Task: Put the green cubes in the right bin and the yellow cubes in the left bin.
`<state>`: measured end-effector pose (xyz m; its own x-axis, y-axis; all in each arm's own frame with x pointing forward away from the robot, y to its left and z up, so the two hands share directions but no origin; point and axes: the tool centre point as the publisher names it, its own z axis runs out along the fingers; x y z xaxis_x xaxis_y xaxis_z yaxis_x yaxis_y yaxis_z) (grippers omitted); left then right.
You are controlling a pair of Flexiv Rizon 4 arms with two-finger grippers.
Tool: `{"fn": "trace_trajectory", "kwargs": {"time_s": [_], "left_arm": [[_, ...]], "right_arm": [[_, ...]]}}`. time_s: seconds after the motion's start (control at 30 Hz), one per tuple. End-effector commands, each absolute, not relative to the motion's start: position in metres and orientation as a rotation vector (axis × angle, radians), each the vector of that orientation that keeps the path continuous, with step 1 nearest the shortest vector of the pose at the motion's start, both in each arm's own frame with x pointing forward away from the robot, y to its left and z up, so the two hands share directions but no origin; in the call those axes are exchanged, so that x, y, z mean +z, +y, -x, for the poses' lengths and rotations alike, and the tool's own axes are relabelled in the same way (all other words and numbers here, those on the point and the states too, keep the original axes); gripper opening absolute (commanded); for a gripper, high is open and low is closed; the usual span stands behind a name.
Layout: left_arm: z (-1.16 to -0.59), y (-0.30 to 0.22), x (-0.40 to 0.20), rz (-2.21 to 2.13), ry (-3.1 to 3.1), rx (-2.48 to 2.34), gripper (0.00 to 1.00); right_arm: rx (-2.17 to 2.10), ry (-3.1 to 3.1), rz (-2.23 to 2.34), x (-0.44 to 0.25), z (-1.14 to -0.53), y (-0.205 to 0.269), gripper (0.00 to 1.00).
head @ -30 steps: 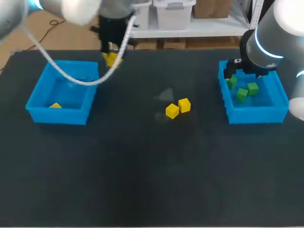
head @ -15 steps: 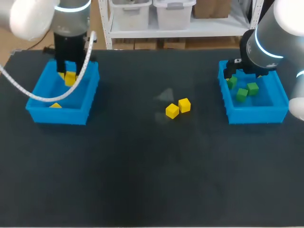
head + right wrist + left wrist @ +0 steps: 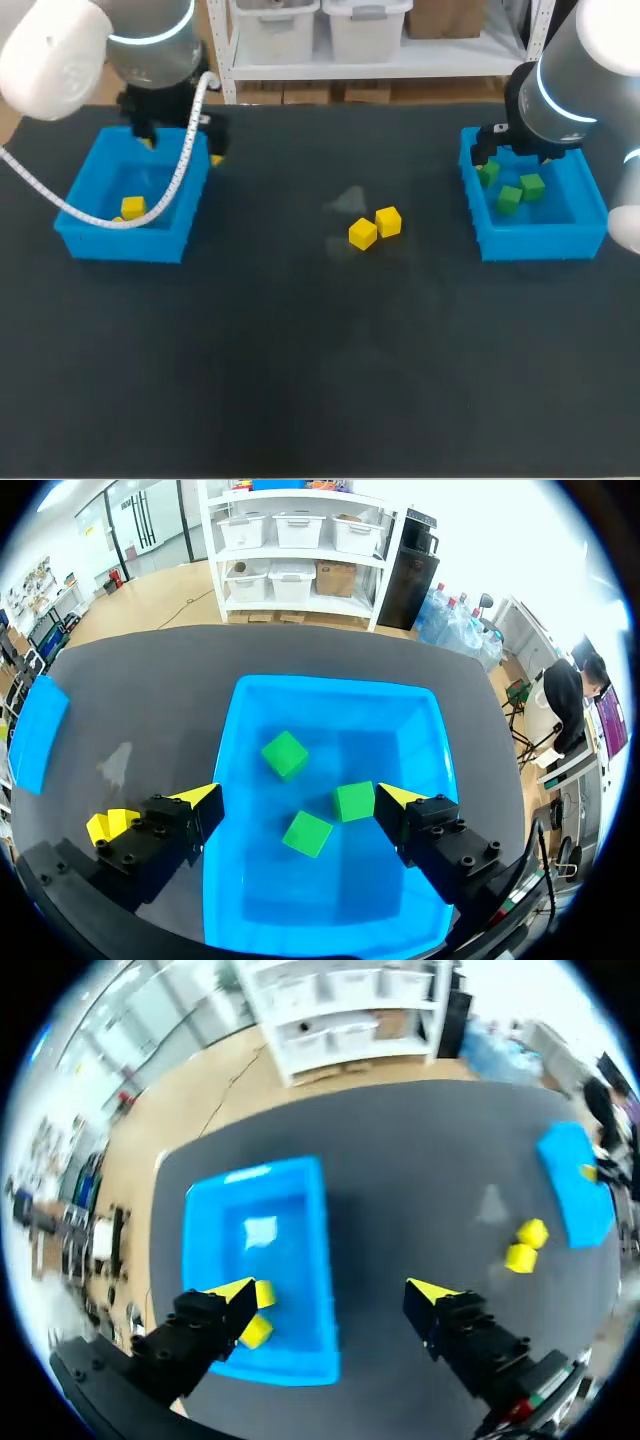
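My left gripper (image 3: 180, 150) hangs open over the back rim of the left blue bin (image 3: 120, 243), nothing between its fingers. A yellow cube (image 3: 133, 208) lies in that bin, with a second one partly hidden beside it. In the left wrist view, both cubes (image 3: 257, 1332) lie in the bin (image 3: 285, 1260) by one finger of the gripper (image 3: 332, 1290). Two more yellow cubes (image 3: 363, 234) (image 3: 388, 221) sit mid-table. Over the right bin (image 3: 540, 243), my right gripper (image 3: 297, 797) stands open above three green cubes (image 3: 285, 754) (image 3: 354, 801) (image 3: 306, 833).
The two bins stand at opposite sides of the dark table, with the two loose yellow cubes (image 3: 520, 1257) between them. A white cable droops from my left arm across the left bin (image 3: 170, 195).
My left arm carried a yellow cube from over the table to over the left bin and let it go; the cube now lies in the bin. The right arm stayed still.
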<state>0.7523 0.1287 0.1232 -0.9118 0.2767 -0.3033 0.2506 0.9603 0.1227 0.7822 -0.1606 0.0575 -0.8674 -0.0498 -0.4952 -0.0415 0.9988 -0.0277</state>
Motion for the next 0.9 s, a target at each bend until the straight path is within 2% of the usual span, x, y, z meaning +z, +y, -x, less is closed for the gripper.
{"fn": "trace_trajectory", "kwargs": {"time_s": [0.03,0.33,0.67,0.9], "left_arm": [[-0.744,0.089,0.129,-0.574,2.741,0.072,1.0],[-0.711,-0.009,0.121,-1.058,2.724,-0.009,1.0],[-0.689,-0.06,0.079,-1.2,2.842,0.004,1.0],[-0.693,-0.08,0.061,-1.213,2.881,0.024,1.0]], "right_arm": [[-0.025,2.616,0.061,0.057,-0.781,-0.16,1.0],[-0.025,2.616,0.061,0.057,-0.781,-0.16,1.0],[-0.025,2.616,0.061,0.057,-0.781,-0.16,1.0],[-0.025,2.616,0.061,0.057,-0.781,-0.16,1.0]]}}
